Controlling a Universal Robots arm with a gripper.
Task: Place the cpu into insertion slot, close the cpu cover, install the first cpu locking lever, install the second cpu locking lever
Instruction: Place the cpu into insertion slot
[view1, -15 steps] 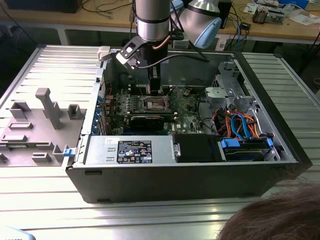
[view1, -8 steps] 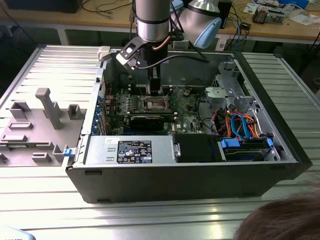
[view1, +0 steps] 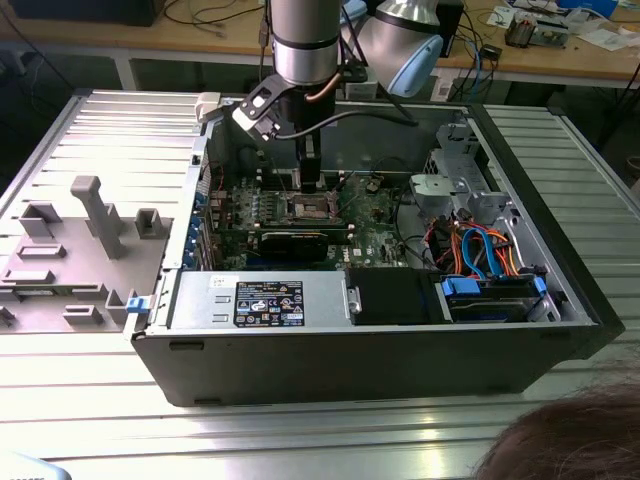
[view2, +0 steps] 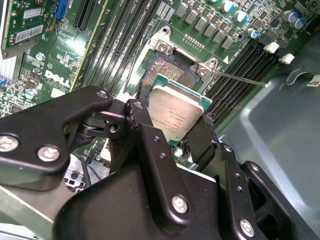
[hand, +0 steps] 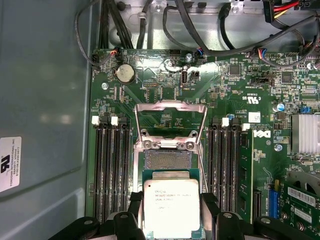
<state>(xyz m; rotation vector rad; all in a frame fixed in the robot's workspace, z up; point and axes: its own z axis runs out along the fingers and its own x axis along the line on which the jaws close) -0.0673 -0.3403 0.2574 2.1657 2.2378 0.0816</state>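
Black two-finger pincer (view1: 305, 178) hangs down inside open dark computer case (view1: 350, 350). Pincer closed on small flat square chip with dull silver-grey metal top (hand: 171, 207), held by two opposite edges. Chip in air, not in slot yet. Bare square slot with tiny pins (hand: 167, 160) lies just past chip's free edge, between chip and thin silver frame cover (hand: 170, 104). Cover stands flipped open. Chip top faces up, faint print, green rim.

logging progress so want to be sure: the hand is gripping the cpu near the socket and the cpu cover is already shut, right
Not quite: the cpu cover is open, swung back off the bare socket, as the first wrist view shows. The hand is indeed gripping the cpu near the socket.
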